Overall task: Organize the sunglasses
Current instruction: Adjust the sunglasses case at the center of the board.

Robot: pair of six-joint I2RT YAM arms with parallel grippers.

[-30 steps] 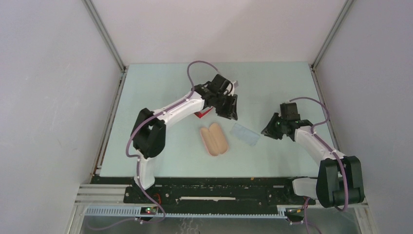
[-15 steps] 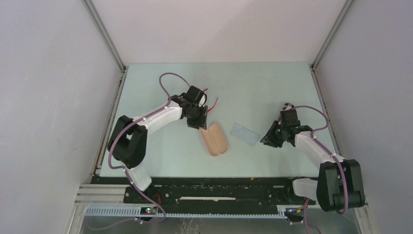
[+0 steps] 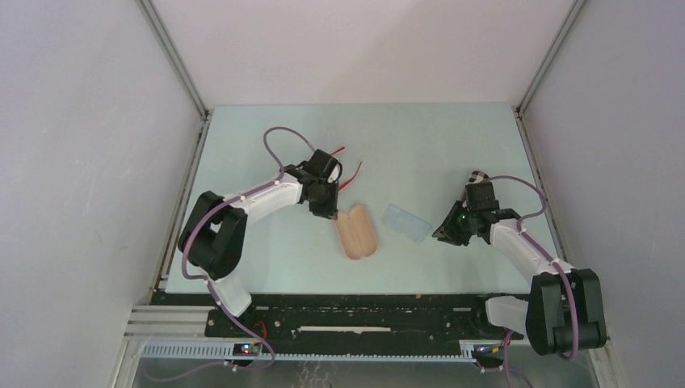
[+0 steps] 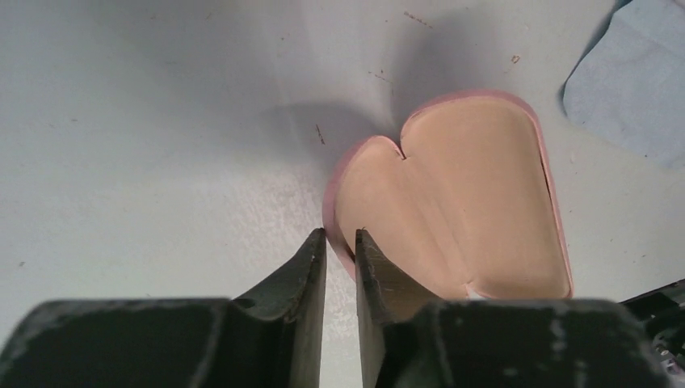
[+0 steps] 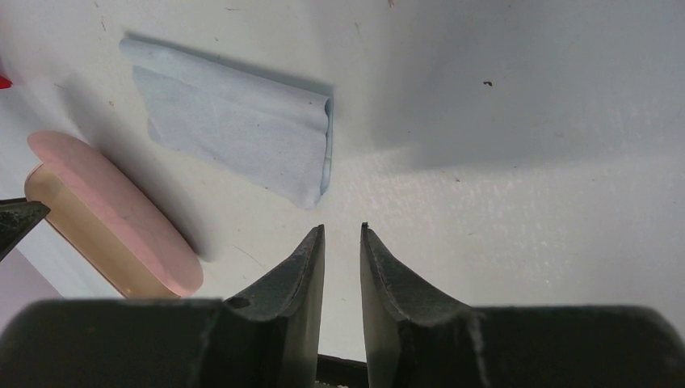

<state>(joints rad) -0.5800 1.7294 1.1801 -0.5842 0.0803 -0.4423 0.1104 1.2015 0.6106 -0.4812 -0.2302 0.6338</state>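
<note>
Centrally, the open pink case (image 3: 356, 230) lies well in from every edge of the table (image 3: 452, 137), with broad bare surface on its far side. The left gripper (image 4: 337, 234), fingers a slit apart, straddles the case's far-left rim; whether it pinches the rim cannot be told. The red sunglasses (image 3: 354, 175) lie just beyond that gripper, partly hidden. The right gripper (image 5: 340, 229), barely parted and empty, hovers just right of the blue cloth (image 5: 234, 133).

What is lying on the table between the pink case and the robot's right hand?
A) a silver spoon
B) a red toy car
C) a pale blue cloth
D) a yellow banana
C: in the top view the pale blue cloth lies flat on the table, with the open pink case on one side of it and the right gripper on the other.
</note>
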